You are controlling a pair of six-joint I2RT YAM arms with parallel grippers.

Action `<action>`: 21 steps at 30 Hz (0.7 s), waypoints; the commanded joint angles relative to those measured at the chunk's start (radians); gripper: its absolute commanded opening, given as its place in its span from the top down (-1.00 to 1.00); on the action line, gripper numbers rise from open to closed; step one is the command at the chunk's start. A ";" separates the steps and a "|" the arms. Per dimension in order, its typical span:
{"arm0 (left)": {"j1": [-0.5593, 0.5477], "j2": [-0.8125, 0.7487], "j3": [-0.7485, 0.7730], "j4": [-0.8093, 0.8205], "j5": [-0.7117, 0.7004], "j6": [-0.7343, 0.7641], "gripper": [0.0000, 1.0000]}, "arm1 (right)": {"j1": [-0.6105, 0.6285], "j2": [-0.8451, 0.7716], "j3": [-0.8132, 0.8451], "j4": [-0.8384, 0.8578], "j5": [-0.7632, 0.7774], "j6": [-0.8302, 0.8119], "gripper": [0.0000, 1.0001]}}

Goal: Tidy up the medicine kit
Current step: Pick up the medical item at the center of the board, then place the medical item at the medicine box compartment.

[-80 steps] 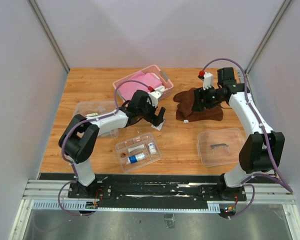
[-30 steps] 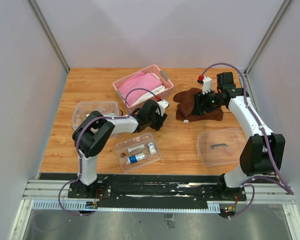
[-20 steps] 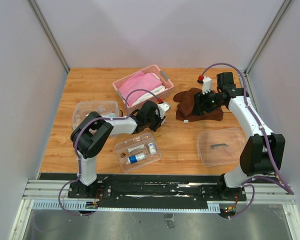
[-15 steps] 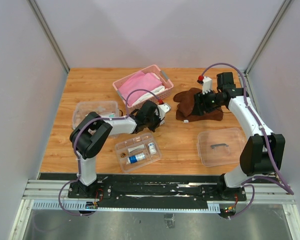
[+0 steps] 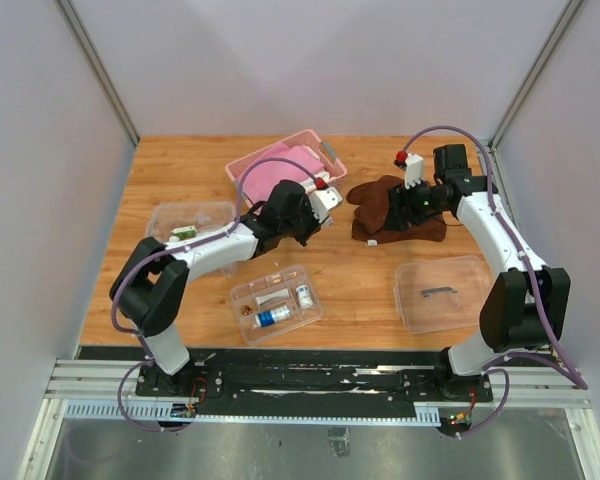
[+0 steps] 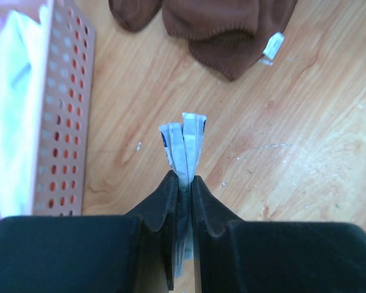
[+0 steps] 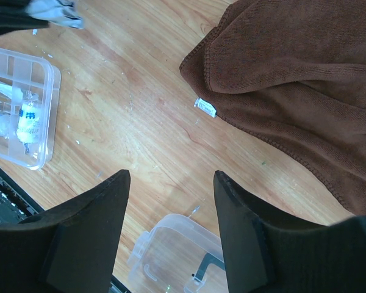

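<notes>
Gripping entry, left gripper (image 6: 182,184): jaws clamped on a bunch of white-and-blue packets (image 6: 184,141), over bare table (image 6: 305,140) just beside the pink basket (image 6: 61,110). Right gripper (image 7: 171,178): jaws spread wide, holding nothing, over wood by the edge of the brown cloth (image 7: 293,79). Divided tray (image 5: 238,295), small bottles inside: near the front, between the clear box (image 5: 165,230) at left and the lid (image 5: 442,293) at right.

Right gripper (image 7: 171,183) with jaws spread wide above a wooden table (image 7: 146,122); brown cloth (image 7: 293,73) upper right, divided clear tray (image 7: 52,91) left, clear lid (image 7: 171,244) below.
</notes>
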 commanded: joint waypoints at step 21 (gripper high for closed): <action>0.002 -0.573 -0.424 -0.321 0.151 0.115 0.99 | -0.008 0.021 0.006 -0.018 -0.044 -0.017 -0.16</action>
